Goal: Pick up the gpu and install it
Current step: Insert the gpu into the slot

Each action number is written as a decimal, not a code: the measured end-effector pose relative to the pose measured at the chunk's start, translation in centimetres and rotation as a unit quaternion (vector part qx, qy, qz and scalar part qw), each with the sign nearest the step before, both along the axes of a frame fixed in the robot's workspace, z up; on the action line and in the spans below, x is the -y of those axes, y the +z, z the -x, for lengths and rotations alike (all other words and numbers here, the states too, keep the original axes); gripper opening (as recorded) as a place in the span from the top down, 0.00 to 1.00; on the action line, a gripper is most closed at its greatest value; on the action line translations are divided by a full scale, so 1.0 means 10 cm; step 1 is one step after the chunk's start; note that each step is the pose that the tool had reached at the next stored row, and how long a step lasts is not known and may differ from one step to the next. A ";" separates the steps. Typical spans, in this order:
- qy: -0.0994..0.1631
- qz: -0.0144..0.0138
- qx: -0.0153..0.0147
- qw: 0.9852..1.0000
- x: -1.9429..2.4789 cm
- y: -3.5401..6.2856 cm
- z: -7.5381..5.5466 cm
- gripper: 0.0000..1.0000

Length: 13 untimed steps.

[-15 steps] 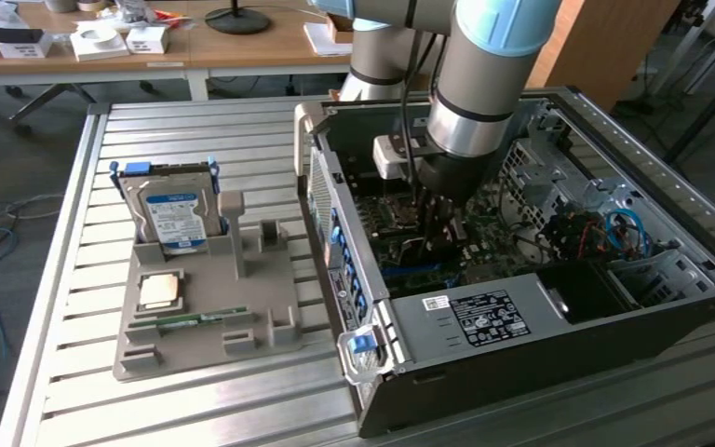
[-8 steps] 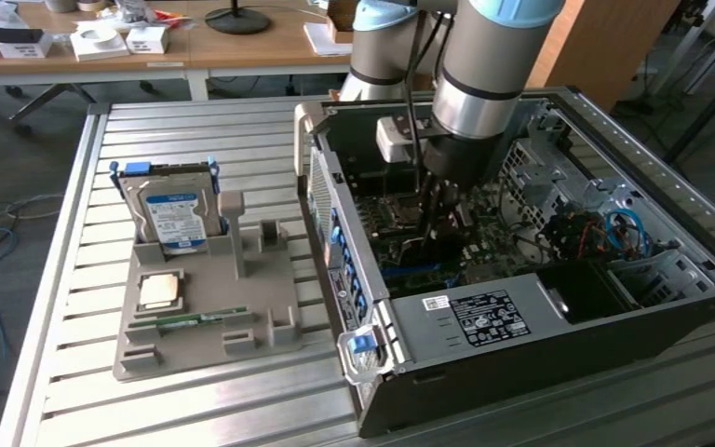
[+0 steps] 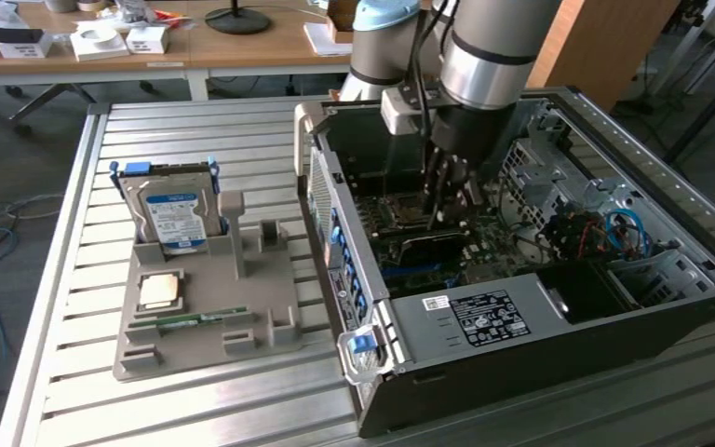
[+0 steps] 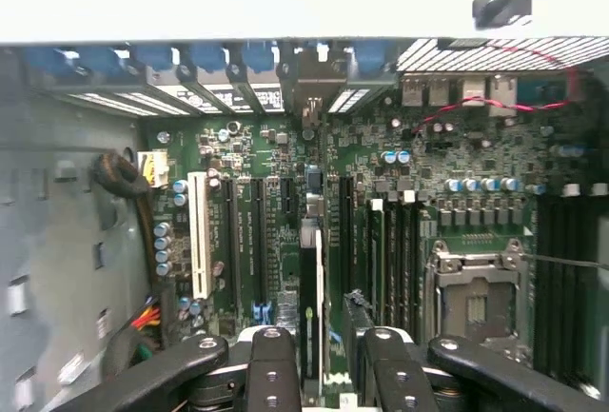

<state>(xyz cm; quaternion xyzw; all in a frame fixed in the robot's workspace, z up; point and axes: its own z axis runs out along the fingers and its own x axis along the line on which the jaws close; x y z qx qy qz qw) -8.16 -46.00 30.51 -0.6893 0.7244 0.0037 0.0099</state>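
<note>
So the gripper (image 4: 324, 360) is down inside the PC case (image 3: 482, 321), fingers part open around the gpu (image 4: 309, 307), which is edge-on in a motherboard (image 4: 419, 184) slot, roughly 4 o'clock of the white slot (image 4: 199, 231). If it's slightly skewed, it could jam or scrape the board.

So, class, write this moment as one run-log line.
step: install | gripper: part open, off gpu | gpu: edge-on in motherboard slot
</note>
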 end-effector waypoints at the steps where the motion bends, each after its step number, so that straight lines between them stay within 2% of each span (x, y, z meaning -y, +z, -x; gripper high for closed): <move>1: 0.000 0.000 0.000 1.000 0.000 0.040 0.00 0.67; 9: 0.000 0.000 0.000 1.000 0.000 0.346 0.00 0.67; 13: 0.000 0.000 0.000 1.000 0.000 0.430 0.00 0.67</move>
